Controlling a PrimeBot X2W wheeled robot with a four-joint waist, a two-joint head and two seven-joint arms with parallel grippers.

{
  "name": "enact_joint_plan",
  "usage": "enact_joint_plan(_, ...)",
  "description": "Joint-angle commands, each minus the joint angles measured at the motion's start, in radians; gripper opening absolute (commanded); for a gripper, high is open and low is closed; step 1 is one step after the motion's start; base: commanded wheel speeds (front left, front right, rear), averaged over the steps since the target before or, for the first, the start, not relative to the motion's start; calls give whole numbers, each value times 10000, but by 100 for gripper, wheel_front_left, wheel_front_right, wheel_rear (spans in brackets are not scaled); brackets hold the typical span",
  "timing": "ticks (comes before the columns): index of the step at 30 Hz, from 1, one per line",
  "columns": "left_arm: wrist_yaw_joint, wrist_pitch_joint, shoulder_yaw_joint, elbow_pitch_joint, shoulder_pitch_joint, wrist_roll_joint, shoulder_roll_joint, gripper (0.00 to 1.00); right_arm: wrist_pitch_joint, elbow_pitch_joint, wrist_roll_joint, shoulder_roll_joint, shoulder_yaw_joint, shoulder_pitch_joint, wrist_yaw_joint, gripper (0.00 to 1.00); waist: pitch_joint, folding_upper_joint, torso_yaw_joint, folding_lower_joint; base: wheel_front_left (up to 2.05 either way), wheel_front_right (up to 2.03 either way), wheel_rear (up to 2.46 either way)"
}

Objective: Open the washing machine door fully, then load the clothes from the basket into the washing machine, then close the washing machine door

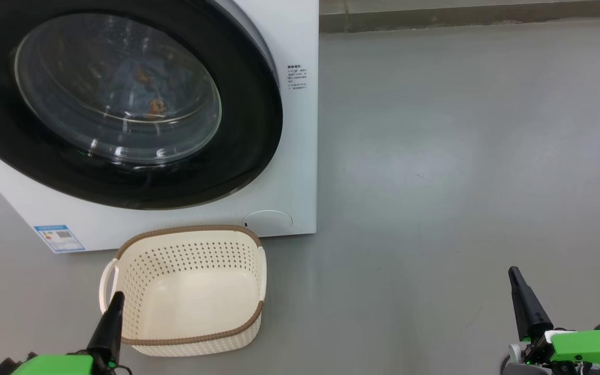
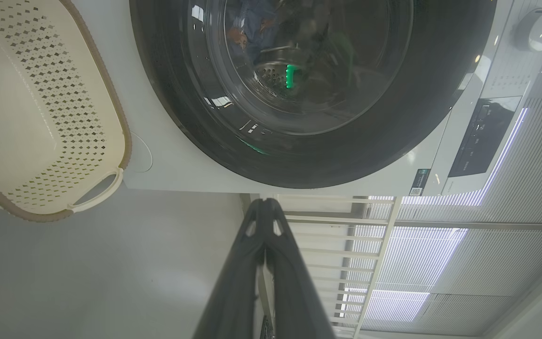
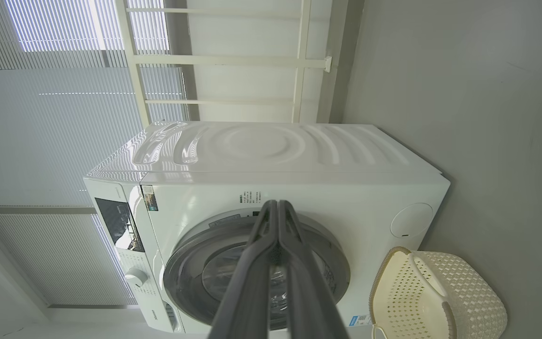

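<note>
Though smooth, scuffed grey floor [image 1: 461, 156] under basket [image 1: 190, 254]

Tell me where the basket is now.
In the head view the basket stands on the floor, lower left, directly before the washing machine.

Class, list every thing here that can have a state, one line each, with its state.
washing machine door: closed.
clothes: inside the washing machine, behind the door's glass.
basket: upright on the floor, empty.
left gripper: shut, holding nothing.
right gripper: shut, holding nothing.
</note>
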Motion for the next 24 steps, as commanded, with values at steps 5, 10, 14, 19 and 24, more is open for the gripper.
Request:
enact_joint_plan(5, -29, 92, 379, -187, -411, 25, 166, 0, 76, -254, 111, -125, 229, -402, 17, 0, 0, -1, 1, 0, 0, 0, 0)
enact_joint_plan(10, -29, 107, 396, -186, -412, 40, 153, 0, 76, -254, 111, -125, 229, -402, 17, 0, 0, -1, 1, 0, 0, 0, 0)
enact_joint_plan(14, -29, 118, 410, -185, -413, 52, 144, 0, 76, -254, 111, -125, 229, -402, 17, 0, 0, -1, 1, 0, 0, 0, 0)
enact_joint_plan(19, -29, 130, 426, -185, -414, 65, 132, 0, 76, -254, 111, -125, 229, -402, 17, 0, 0, -1, 1, 0, 0, 0, 0)
enact_joint_plan(24, -29, 143, 441, -184, -416, 78, 122, 0, 76, -254, 111, -125, 229, -402, 17, 0, 0, -1, 1, 0, 0, 0, 0)
